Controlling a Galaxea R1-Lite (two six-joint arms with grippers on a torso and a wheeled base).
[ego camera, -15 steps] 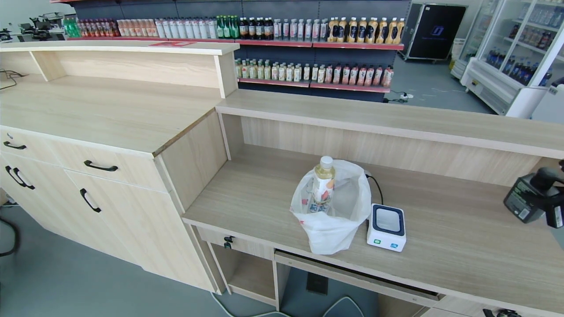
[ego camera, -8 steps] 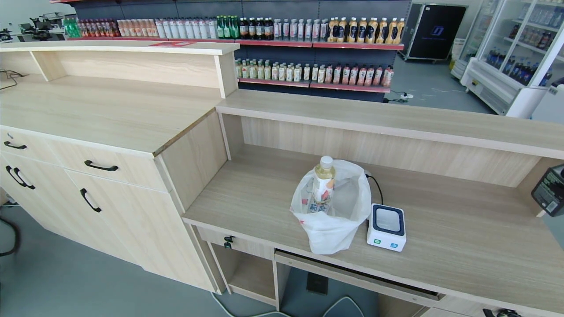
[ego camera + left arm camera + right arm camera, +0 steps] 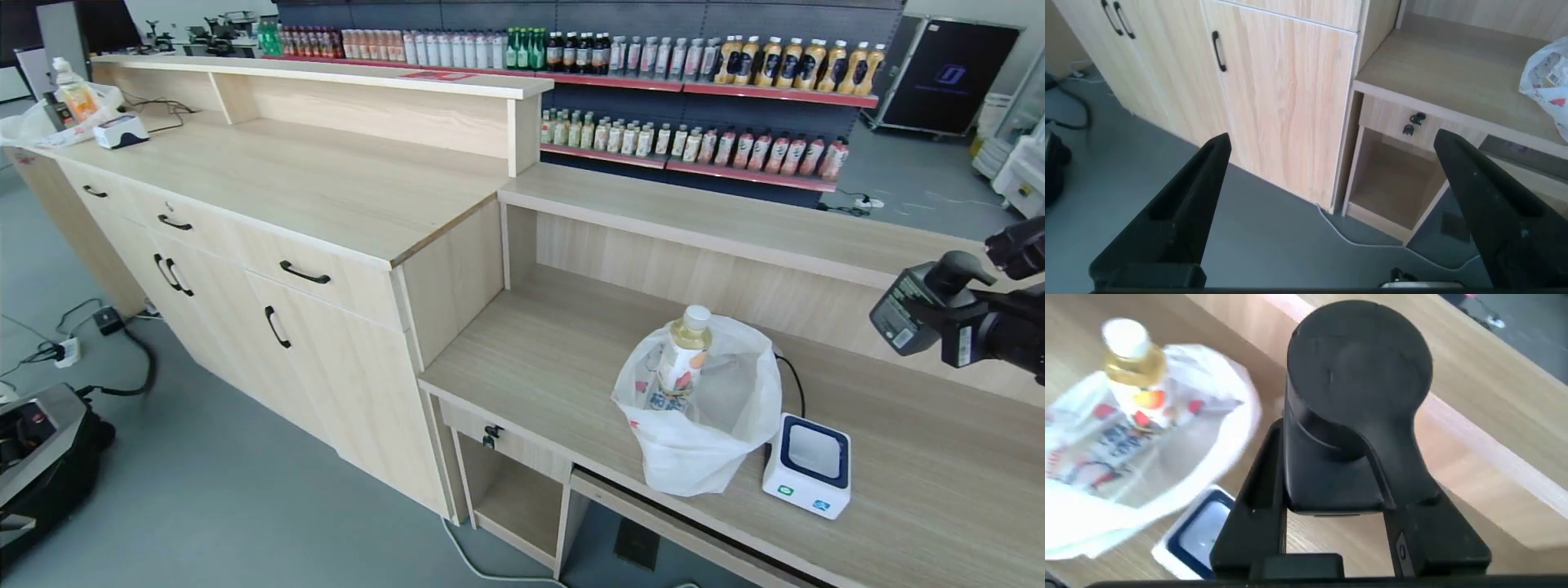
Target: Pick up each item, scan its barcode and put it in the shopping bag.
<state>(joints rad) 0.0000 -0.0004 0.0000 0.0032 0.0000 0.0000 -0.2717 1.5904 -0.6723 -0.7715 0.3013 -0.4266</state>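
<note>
Shop: shelves [image 3: 735, 91] stocked with bottled drinks [image 3: 784, 65], wooden checkout counter [image 3: 555, 359], barcode scanner [image 3: 808, 465] beside shopping bag [image 3: 702, 441].

Camera swung left; right gripper [image 3: 967, 322] brought the dark bottle [image 3: 904, 314] nearer the scanner [image 3: 808, 465].

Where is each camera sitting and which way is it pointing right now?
Head view: high on the robot, facing forward and down at the counter; right end effector shows, gripping a dark bottle.
Left wrist view: on the left arm, facing down at floor and cabinet door past the open left end effector.
Right wrist view: above the dark bottle, facing down.
All three share the shopping bag.
</note>
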